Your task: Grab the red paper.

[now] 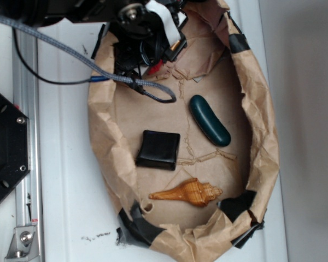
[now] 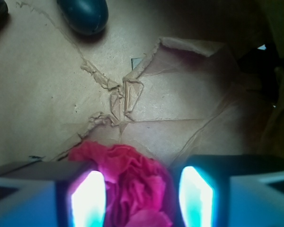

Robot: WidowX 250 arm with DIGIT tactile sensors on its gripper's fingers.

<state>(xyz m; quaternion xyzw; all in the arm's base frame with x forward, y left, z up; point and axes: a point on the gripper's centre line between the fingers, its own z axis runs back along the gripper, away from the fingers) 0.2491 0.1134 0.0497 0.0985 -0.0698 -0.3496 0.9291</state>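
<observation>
Fingers [image 2: 87, 198] are straddling the crumpled bright red tissue-paper wad [image 2: 132, 182] at the wrist view's bottom centre, spread wide, gripping nothing yet. Gripper [image 1: 147, 54] is hovering at upper left; squeezing evenly should catch the ruffles, not the brown kraft paper lining [image 1: 153, 112]. Counting: one black square pouch [image 1: 158, 149], one dark green oblong piece [image 1: 209, 120], one amber shell [image 1: 187, 192].

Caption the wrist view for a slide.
Open claw straddling the crumpled red paper on the brown paper lining, dark green object beyond.
</observation>
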